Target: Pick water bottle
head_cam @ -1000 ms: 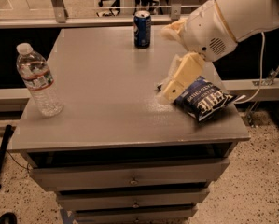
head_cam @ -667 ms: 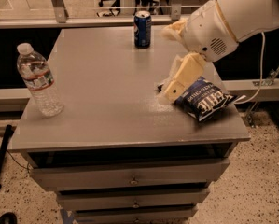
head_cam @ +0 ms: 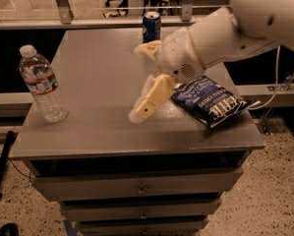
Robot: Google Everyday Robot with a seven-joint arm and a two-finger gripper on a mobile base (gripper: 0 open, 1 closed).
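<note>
The water bottle [head_cam: 41, 82], clear ribbed plastic with a white cap and a red, white and green label band, stands upright near the left edge of the grey table [head_cam: 102, 63]. My gripper [head_cam: 135, 82] hangs over the middle of the table, well to the right of the bottle and not touching it. Its two cream fingers [head_cam: 149, 101] are spread apart and hold nothing. The white arm reaches in from the upper right.
A blue soda can [head_cam: 151, 26] stands at the table's far edge, behind the gripper. A dark blue chip bag [head_cam: 210, 101] lies on the right side, just right of the gripper. Drawers sit below the tabletop. A rail runs behind the table.
The arm and gripper have moved left across the table, away from the chip bag and closer to the bottle. The bottle, can and bag have not moved.
</note>
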